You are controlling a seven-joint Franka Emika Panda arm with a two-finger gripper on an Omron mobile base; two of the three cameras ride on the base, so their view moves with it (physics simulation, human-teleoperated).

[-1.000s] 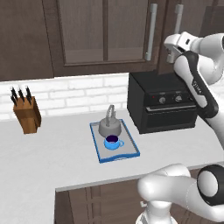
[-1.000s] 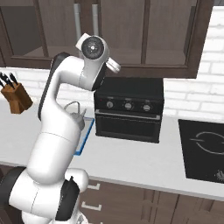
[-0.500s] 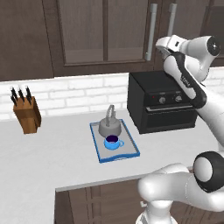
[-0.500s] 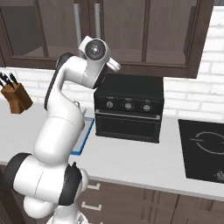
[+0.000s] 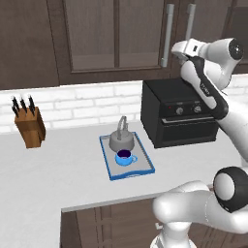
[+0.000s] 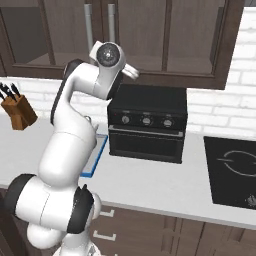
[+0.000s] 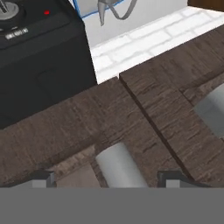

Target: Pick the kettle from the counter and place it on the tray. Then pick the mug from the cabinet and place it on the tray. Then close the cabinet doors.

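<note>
While arm is up by cabinet doors [image 5: 140, 34], both shut:
tray [image 5: 145, 168]: on counter [image 5: 58, 169], holds kettle [image 5: 121, 140] + mug [image 5: 124, 157].
gripper [image 7: 107, 178]: fingertips [image 7: 43, 178] apart, astride grey door handle [image 7: 117, 166]; contact unclear.

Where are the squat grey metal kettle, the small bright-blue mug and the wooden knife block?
grey metal kettle [image 5: 121, 141], left base view, round body.
bright-blue mug [image 5: 124, 158], left base view, rim.
wooden knife block [image 5: 30, 129], left base view, front face.
</note>
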